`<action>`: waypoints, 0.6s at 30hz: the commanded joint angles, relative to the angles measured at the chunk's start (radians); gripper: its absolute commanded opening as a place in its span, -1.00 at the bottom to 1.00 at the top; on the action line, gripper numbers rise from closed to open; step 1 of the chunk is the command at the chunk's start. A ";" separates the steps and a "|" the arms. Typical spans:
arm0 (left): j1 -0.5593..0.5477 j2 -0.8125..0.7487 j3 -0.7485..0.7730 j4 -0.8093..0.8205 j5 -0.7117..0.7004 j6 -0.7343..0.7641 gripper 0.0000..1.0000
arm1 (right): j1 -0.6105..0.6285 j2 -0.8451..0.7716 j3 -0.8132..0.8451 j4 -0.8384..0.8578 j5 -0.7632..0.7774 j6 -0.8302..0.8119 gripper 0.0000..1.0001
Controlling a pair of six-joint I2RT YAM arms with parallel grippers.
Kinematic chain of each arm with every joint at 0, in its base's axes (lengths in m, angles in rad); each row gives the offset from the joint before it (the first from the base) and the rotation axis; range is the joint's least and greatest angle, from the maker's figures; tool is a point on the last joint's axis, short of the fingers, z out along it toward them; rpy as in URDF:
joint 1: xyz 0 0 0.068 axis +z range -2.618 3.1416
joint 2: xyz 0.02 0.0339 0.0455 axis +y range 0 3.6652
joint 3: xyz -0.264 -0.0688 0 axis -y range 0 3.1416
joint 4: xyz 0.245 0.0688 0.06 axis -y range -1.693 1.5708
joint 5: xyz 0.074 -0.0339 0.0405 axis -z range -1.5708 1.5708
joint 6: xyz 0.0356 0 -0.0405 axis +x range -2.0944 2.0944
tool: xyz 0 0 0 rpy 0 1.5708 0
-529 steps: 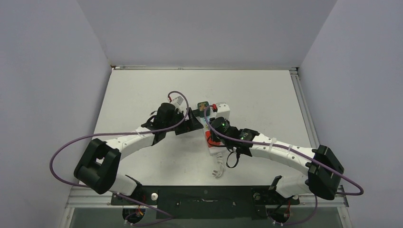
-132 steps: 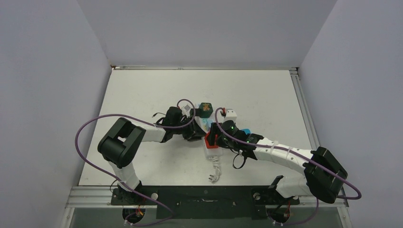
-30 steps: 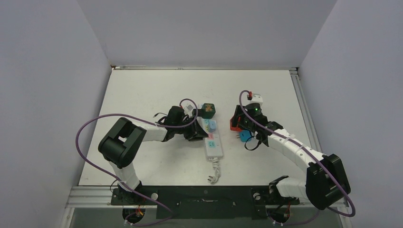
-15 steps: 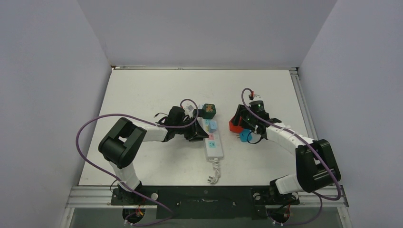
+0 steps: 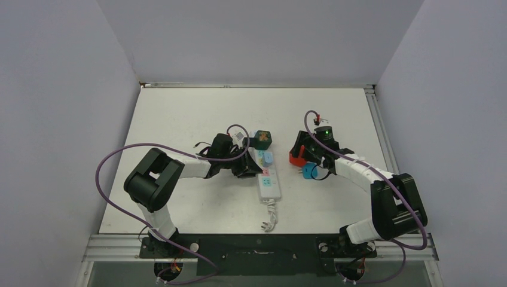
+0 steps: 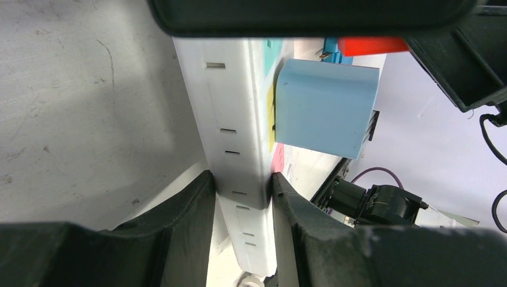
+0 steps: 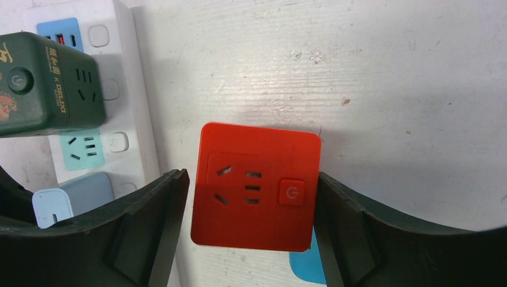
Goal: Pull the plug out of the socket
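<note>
The socket (image 5: 267, 174), a long white strip with pastel outlets, lies mid-table. My left gripper (image 5: 251, 165) is shut on its long sides; in the left wrist view both black fingers (image 6: 197, 203) press the white body (image 6: 233, 107). A red plug (image 5: 297, 156) with a power button lies on the table to the right of the strip, apart from it. My right gripper (image 5: 303, 160) straddles it, open. In the right wrist view the red plug (image 7: 256, 186) sits between the spread fingers (image 7: 149, 227), with a gap on its left side.
A dark green adapter (image 5: 261, 139) sits on the strip's far end, and a light blue plug (image 5: 268, 158) sits in front of it. A blue piece (image 5: 309, 171) lies by the red plug. The strip's short white cord (image 5: 270, 218) runs toward the near edge.
My right jaws have spread wider around the red plug, and the right arm's elbow has swung in. The left gripper has come down and closed on the strip.
</note>
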 commanded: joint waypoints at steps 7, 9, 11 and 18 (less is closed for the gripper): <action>-0.011 -0.018 0.028 -0.058 -0.036 0.063 -1.00 | -0.007 -0.081 0.040 -0.055 0.086 -0.021 0.86; -0.011 -0.020 0.028 -0.056 -0.036 0.062 -1.00 | -0.007 -0.106 0.047 -0.075 0.104 -0.025 0.96; -0.012 -0.023 0.026 -0.053 -0.034 0.059 -1.00 | -0.007 -0.132 0.053 -0.102 0.127 -0.027 1.00; -0.017 -0.025 0.005 -0.009 -0.011 0.019 -1.00 | 0.013 -0.228 0.065 -0.140 0.116 -0.007 0.85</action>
